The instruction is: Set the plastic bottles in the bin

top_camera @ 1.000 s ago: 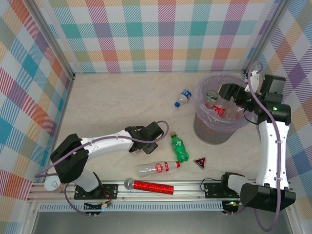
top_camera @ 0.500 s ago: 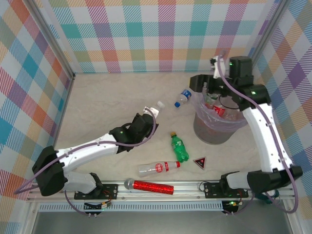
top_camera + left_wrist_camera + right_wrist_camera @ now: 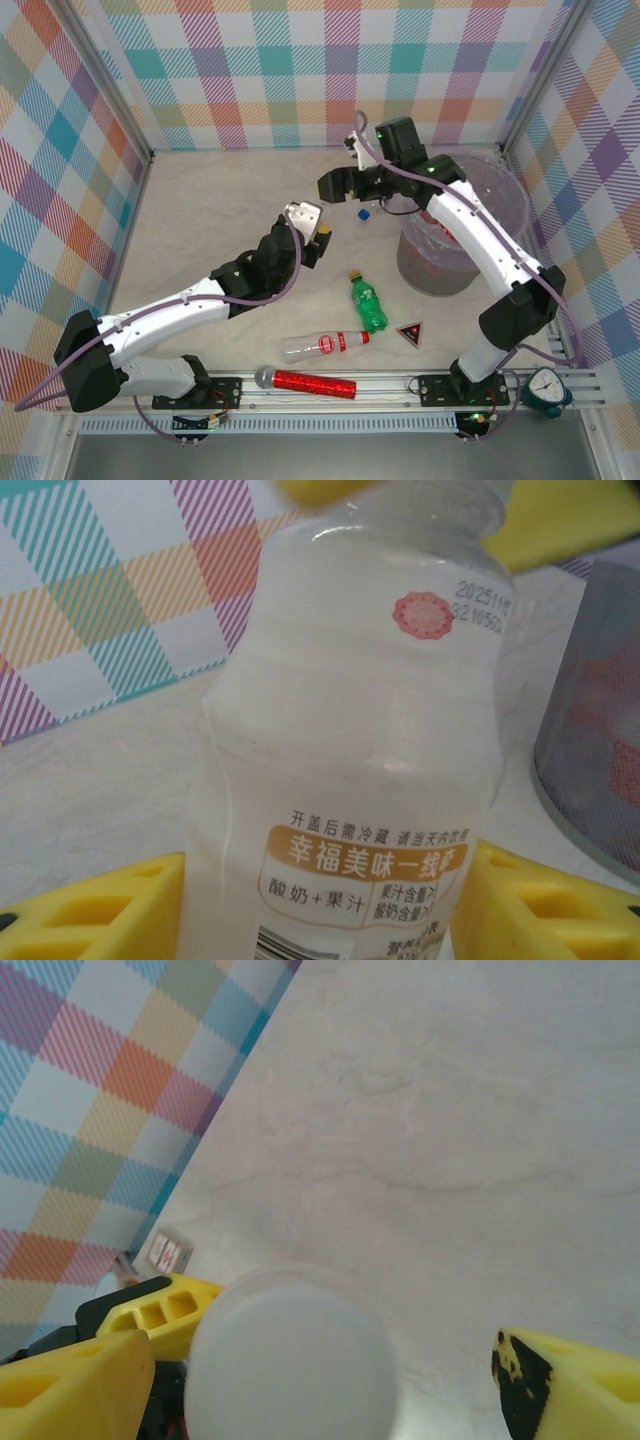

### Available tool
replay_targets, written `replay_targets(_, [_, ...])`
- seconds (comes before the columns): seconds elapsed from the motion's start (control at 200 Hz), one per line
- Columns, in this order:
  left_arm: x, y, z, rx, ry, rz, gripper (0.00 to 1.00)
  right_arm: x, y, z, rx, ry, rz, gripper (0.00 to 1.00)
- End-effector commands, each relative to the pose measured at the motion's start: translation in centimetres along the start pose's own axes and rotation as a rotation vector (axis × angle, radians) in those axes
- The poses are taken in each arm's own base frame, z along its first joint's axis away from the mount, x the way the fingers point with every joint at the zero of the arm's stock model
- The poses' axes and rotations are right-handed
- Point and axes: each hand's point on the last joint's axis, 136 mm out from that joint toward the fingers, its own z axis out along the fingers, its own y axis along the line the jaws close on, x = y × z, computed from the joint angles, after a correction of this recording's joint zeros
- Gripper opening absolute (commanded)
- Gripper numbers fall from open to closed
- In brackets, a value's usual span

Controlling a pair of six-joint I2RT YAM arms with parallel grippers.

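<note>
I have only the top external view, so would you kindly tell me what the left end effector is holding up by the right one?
Observer: The left wrist view shows a milky white bottle with a gold label band, gripped between the left end effector's yellow fingers.
Operator: Thank you; is the right end effector shut on it?
Observer: No; the right wrist view shows the right end effector open, with bare table between the bottle's round end and one finger.

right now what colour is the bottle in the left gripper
Milky white bottle; clearest in left wrist view.
</note>
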Motion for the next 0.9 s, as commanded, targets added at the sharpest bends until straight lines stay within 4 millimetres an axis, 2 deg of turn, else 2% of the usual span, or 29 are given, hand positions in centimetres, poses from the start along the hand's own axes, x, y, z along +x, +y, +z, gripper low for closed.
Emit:
replay_targets(0.0, [-1.4,0.5,-0.1,-0.011,-0.070,-0.031,0.61,-0.4,2.3,0.1,-0.093,-0.013,-0.008,0.87])
replay_targets(0.315, [-1.8,1.0,0.3,-0.052,-0.085,-0.029,0.61,1.0,1.8,0.9,-0.091,0.009,0.022,0.78])
replay_targets(0.625, [-2.1,0.8,0.3,-0.042,-0.099,-0.030,0.61,0.9,1.0,0.9,-0.047,-0.005,0.019,0.59])
replay_targets(0.895, [-1.7,0.5,0.3,-0.023,-0.082,-0.015,0.78,0.4,0.6,0.6,-0.016,-0.028,0.009,0.51])
